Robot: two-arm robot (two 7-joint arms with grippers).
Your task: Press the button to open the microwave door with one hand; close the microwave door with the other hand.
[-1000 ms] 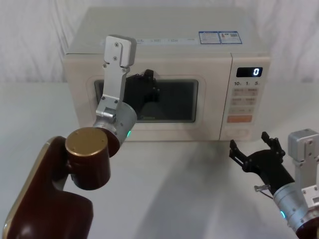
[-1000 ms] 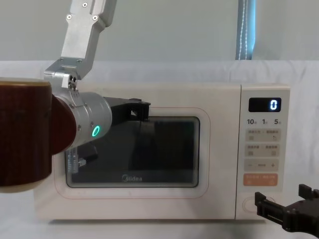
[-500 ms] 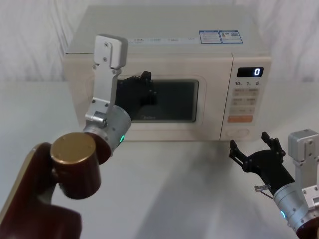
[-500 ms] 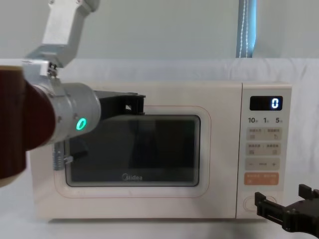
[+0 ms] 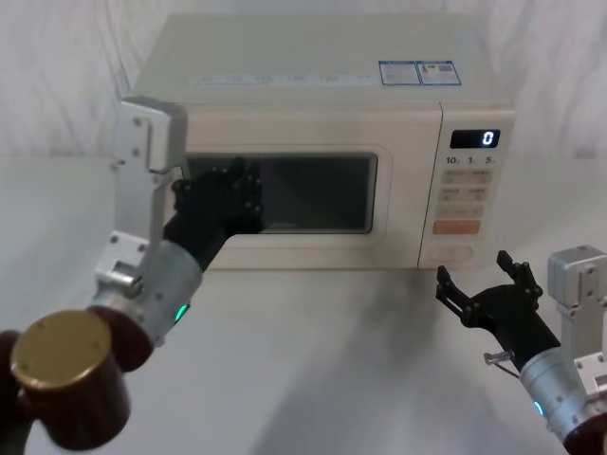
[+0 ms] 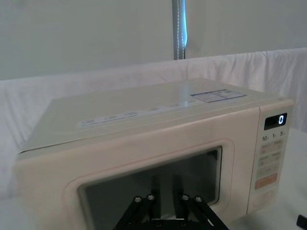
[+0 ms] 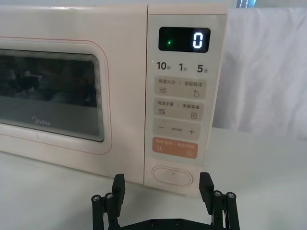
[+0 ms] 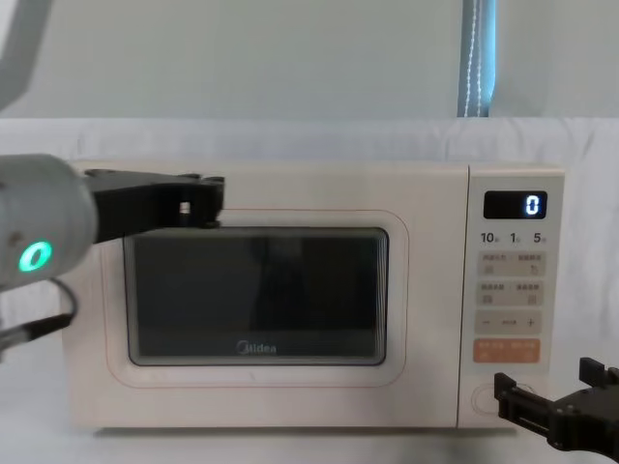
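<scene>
The cream microwave door (image 5: 322,194) with its dark window lies flush with the oven front (image 8: 256,295). My left gripper (image 5: 237,185) hovers shut just before the window's left part, apart from it; its fingers (image 6: 144,211) point at the glass. In the chest view the left gripper (image 8: 215,198) crosses the door's upper left corner. The wide oval button (image 7: 172,176) sits at the bottom of the control panel (image 5: 453,254). My right gripper (image 5: 474,275) stands open over the table a short way in front of the button (image 8: 491,397), not touching it.
The microwave stands on a white cloth-covered table (image 5: 332,351) before a white curtain. The display (image 7: 194,40) reads 0, and an orange key (image 7: 175,147) lies just above the button. Bare tabletop stretches between the two arms.
My left arm has drawn back from the door and swung to the left. The door stays flush. The right gripper has not moved.
</scene>
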